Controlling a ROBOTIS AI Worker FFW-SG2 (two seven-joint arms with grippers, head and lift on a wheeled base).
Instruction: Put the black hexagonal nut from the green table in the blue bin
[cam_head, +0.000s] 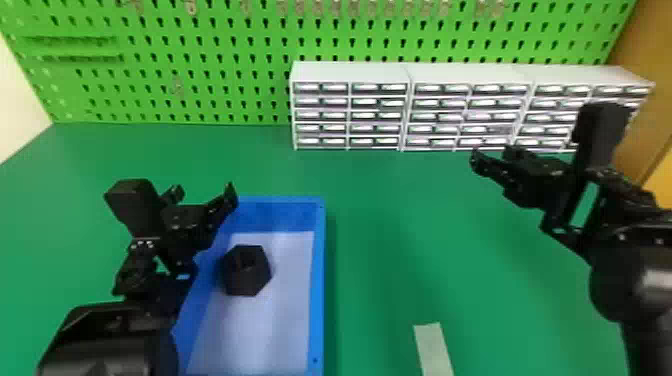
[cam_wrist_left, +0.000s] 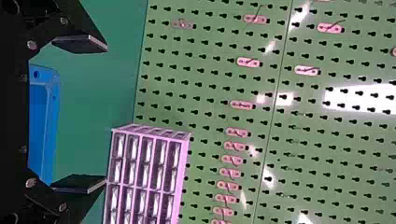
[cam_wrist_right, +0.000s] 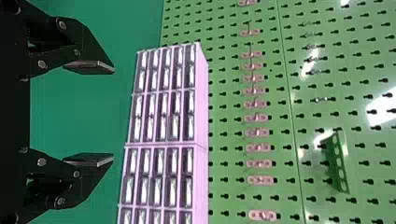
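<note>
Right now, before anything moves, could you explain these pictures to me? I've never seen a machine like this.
It is a robot with a left arm and a right arm, each ending in a two-fingered hand. The head view looks forward and down from its head. Each wrist view comes from a camera on that arm's wrist and is turned sideways.

On the green table are a blue bin with the black hexagonal nut inside, a pale strip, and white drawer units along the green pegboard.

The left hand hangs by the bin's far left corner, the right hand on the table's right side. Both are open and hold nothing.
</note>
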